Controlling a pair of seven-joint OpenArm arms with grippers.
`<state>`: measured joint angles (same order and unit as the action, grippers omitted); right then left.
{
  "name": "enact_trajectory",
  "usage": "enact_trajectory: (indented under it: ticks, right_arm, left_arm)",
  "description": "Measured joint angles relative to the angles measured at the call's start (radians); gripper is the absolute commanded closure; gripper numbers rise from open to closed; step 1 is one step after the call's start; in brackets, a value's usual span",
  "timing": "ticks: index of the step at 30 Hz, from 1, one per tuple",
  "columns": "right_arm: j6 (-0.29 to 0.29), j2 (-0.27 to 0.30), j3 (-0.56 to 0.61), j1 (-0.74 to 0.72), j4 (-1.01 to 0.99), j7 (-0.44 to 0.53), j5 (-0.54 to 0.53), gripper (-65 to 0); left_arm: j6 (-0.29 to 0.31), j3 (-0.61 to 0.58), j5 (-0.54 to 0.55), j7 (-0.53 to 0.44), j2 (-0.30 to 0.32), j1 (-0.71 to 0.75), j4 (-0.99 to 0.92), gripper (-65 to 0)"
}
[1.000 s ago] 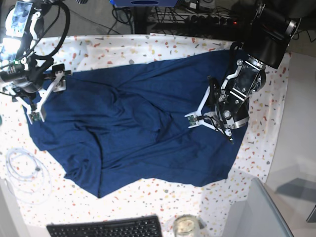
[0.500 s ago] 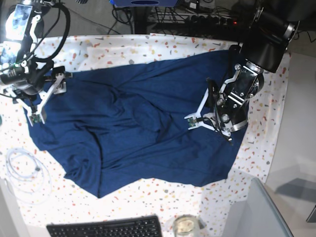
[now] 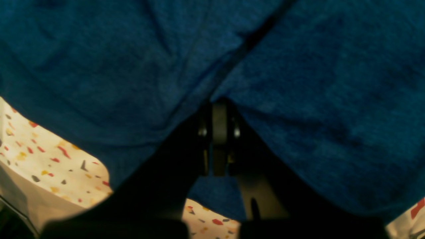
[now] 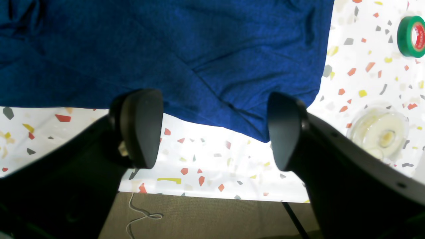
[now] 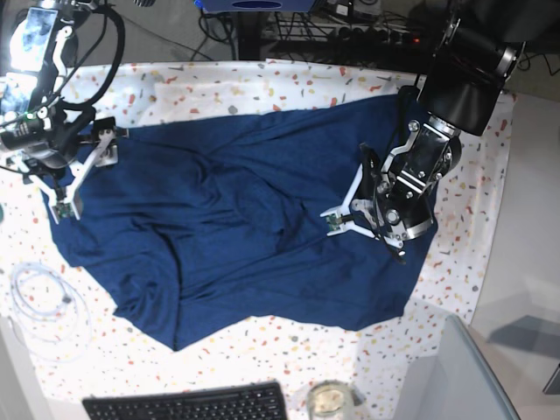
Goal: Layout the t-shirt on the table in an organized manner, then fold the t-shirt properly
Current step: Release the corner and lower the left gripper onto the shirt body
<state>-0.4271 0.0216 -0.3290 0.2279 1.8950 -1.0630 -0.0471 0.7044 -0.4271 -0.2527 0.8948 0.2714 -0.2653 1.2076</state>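
Observation:
The dark navy t-shirt (image 5: 236, 219) lies spread but wrinkled over the speckled table (image 5: 289, 83). My left gripper (image 5: 372, 210) is down on the shirt's right part. In the left wrist view its fingers (image 3: 219, 132) are pressed together, with the t-shirt (image 3: 116, 73) pinched and creased between them. My right gripper (image 5: 77, 171) hovers at the shirt's left edge. In the right wrist view the right gripper (image 4: 214, 132) is open, its two black pads standing wide apart over the t-shirt's (image 4: 166, 49) hem and the bare table (image 4: 206, 162).
A green tape roll (image 4: 411, 36) and a clear glass jar (image 4: 378, 132) sit by the right gripper, near the table edge. A black keyboard (image 5: 188, 404), another jar (image 5: 331, 401) and a coiled white cable (image 5: 48, 306) lie along the front.
The left gripper has closed on the shirt fabric and shifted slightly left with the arm. The right gripper stays open in the same place.

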Motion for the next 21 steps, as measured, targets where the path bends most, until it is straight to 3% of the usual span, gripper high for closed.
enact_trajectory:
  ticks: [11,21]
  right_arm:
    - [0.0,0.0,0.002,0.0,0.0,0.0,0.0,-46.1]
    - [0.0,0.0,0.002,-0.014,-0.115,0.002,0.001,-46.1]
  left_arm:
    - [0.0,-0.001,0.003,0.066,0.002,-0.009,0.15,0.0]
    - [0.0,-0.001,0.008,0.06,-0.006,-0.06,0.11,0.0]
